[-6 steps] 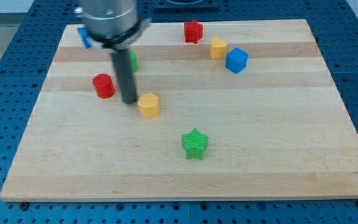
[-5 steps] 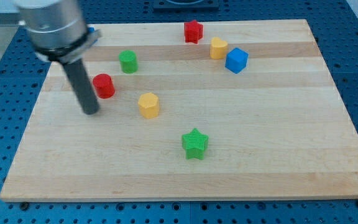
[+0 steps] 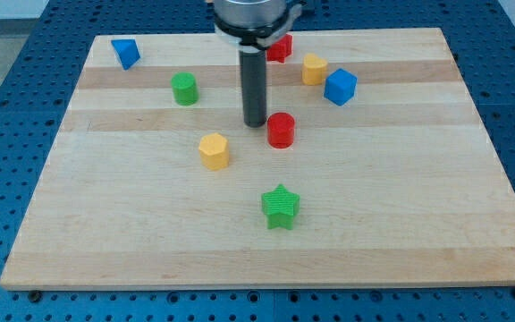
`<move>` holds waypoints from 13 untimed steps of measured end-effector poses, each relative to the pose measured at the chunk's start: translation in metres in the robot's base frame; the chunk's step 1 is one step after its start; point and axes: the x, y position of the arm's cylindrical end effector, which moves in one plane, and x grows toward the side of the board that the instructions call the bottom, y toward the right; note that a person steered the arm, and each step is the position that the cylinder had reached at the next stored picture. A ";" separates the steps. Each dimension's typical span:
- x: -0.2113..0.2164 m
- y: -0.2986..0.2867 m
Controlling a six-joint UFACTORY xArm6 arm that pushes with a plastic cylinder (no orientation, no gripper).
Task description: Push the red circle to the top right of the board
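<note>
The red circle (image 3: pixel 281 130) sits near the middle of the wooden board (image 3: pixel 401 179), a little above centre. My tip (image 3: pixel 255 123) stands just to the left of it, touching or nearly touching its left side. The rod rises from there toward the view's top and partly hides the red star (image 3: pixel 282 46) at the top edge.
A yellow hexagon (image 3: pixel 214 151) lies left and below the red circle. A green star (image 3: pixel 281 207) lies below it. A green circle (image 3: pixel 184 88) and a blue triangular block (image 3: pixel 125 52) are at upper left. A yellow block (image 3: pixel 314 68) and a blue cube (image 3: pixel 340 86) are at upper right.
My tip went from the red circle's left side and swept right. The red circle has slid about 145 px to the right and slightly down. The other blocks have not moved.
</note>
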 end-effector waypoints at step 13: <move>0.084 0.239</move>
